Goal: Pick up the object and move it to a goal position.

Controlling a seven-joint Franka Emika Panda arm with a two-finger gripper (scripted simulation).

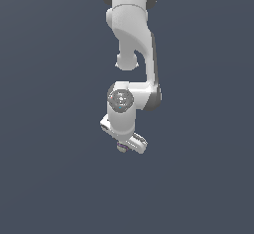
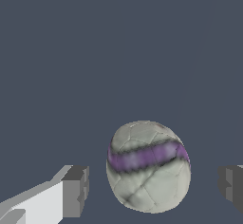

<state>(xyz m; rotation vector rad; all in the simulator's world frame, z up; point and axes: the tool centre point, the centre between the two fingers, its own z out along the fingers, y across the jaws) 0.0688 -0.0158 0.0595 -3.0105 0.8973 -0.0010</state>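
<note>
The object (image 2: 148, 166) is an off-white ball with a purple stripe around it, resting on the dark grey floor. In the wrist view it sits between my two fingers, with a gap to the pad on each side. My gripper (image 2: 154, 187) is open and straddles the ball. One grey fingertip (image 2: 76, 192) is closer to the ball than the other fingertip (image 2: 231, 182). In the exterior view the arm reaches straight down, and the ball (image 1: 120, 147) peeks out just under the gripper (image 1: 122, 146), mostly hidden by the hand.
A plain dark grey floor (image 1: 49, 178) surrounds the arm on all sides. No other objects or goal marker show in either view.
</note>
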